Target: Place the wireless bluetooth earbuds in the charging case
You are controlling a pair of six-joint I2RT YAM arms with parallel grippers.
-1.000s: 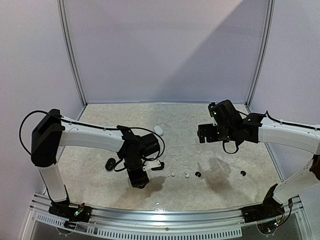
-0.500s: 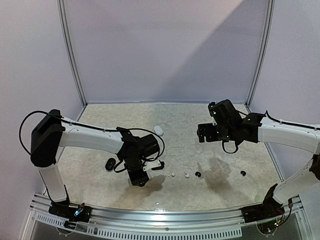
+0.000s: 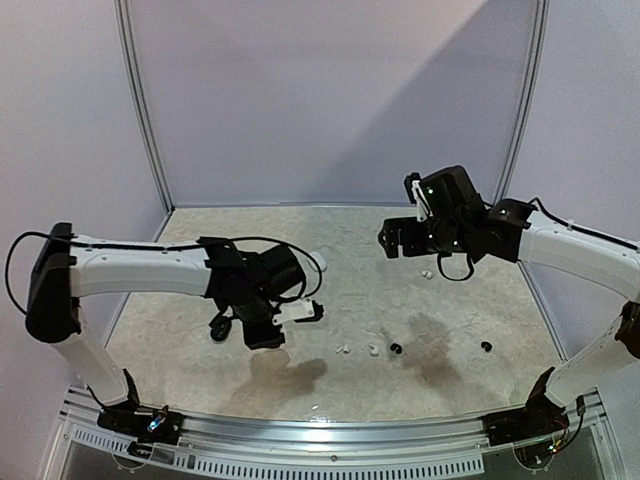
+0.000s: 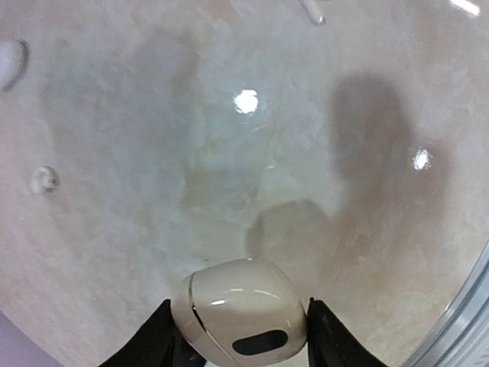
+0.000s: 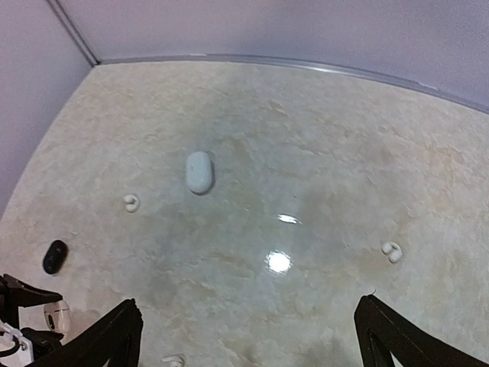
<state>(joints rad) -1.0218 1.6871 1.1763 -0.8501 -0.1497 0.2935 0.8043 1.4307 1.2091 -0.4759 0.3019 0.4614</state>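
My left gripper (image 3: 292,314) is shut on a white pebble-shaped charging case (image 4: 243,310), closed lid, held just above the table; its fingers (image 4: 157,340) press both sides. Two white earbuds (image 3: 343,349) (image 3: 373,351) and a black one (image 3: 396,348) lie in a row right of it. Another black earbud (image 3: 486,346) lies far right, and a white one (image 3: 427,274) sits below my right gripper (image 3: 398,240). That gripper hangs high over the table, open and empty (image 5: 244,344). In its view, white earbuds show at left (image 5: 131,202) and right (image 5: 392,251).
A second white case (image 3: 317,261) lies at mid-table, also in the right wrist view (image 5: 199,171). A black case (image 3: 220,328) rests left of my left gripper. Walls with metal posts (image 3: 143,110) enclose the table; a rail (image 3: 320,428) runs along the near edge.
The left jaws closed on the white case, then the arm carried it up and to the left. The right arm drifted slightly left and back, still open.
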